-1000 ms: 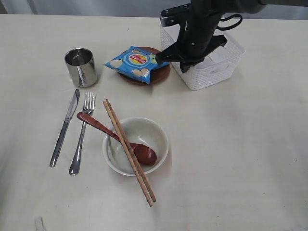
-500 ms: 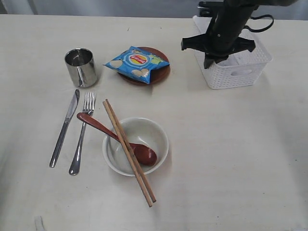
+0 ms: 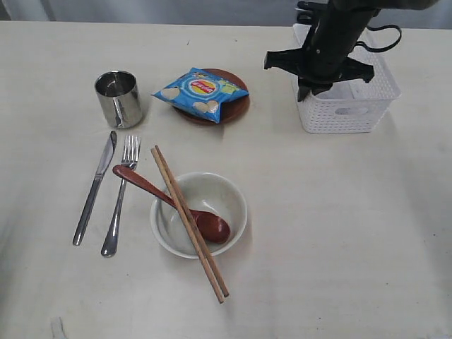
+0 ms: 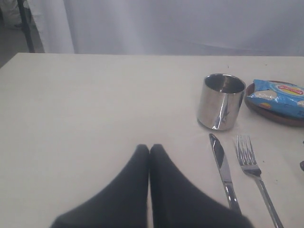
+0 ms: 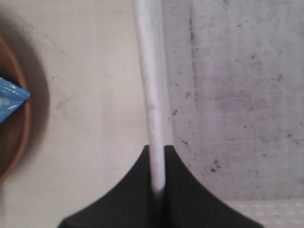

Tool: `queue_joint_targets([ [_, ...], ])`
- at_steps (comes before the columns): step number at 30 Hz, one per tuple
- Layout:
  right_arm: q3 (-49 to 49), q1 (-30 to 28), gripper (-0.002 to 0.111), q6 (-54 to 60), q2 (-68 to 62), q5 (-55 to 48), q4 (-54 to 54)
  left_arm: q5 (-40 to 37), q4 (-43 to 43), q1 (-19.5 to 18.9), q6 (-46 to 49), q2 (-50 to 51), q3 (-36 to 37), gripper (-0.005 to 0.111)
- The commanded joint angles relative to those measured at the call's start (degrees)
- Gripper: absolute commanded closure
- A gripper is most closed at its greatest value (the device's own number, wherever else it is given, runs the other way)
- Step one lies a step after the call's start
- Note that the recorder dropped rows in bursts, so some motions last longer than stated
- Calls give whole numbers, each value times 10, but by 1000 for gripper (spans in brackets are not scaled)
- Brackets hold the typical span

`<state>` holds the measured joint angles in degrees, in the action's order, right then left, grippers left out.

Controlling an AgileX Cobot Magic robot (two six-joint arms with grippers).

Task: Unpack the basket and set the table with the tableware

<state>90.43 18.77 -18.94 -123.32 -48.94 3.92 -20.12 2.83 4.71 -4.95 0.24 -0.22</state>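
The white basket (image 3: 354,107) stands at the back right of the table (image 3: 339,233), and my right gripper (image 5: 156,149) is shut on its rolled rim (image 5: 151,85). Inside, only its bare scuffed floor (image 5: 237,85) shows. The tableware lies to the left: steel cup (image 3: 119,97), knife (image 3: 94,188), fork (image 3: 120,198), and a speckled bowl (image 3: 212,191) holding the wooden spoon (image 3: 169,200) with chopsticks (image 3: 189,223) across it. A brown plate (image 3: 236,107) carries a blue chip bag (image 3: 199,92). My left gripper (image 4: 149,148) is shut and empty, well above the table with the knife (image 4: 223,171) and cup (image 4: 221,100) some way ahead.
The black right arm (image 3: 330,42) reaches down over the basket's left side and hides part of it. A pale curtain (image 4: 180,23) hangs behind the table's far edge. Bare tabletop runs along the right and front (image 3: 367,268).
My right gripper has dragged the basket to the right, away from the plate and chip bag, and turned it squarer to the table edge. The tableware has not moved.
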Motion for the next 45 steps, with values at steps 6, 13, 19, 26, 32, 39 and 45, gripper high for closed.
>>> queue_joint_targets([
  [6, -12, 9, 109, -20, -2, 11, 91, 5, 3, -2, 2, -2, 2, 107],
  [13, -12, 9, 109, -43, 30, 14, 91, 5, 3, -2, 2, -2, 2, 107],
  [19, -12, 21, 109, -72, 31, -30, 59, 5, 3, -2, 2, -2, 2, 107],
  [26, -12, 42, 109, -103, 23, -20, 30, 5, 3, -2, 2, -2, 2, 107],
  [32, -12, 42, 109, -102, 23, -26, 6, 5, 3, -2, 2, -2, 2, 107],
  [39, -12, 42, 79, -102, 23, -19, 8, 5, 3, -2, 2, -2, 2, 107],
  [45, -12, 42, 47, -89, 23, -15, 8, 5, 3, -2, 2, -2, 2, 107],
])
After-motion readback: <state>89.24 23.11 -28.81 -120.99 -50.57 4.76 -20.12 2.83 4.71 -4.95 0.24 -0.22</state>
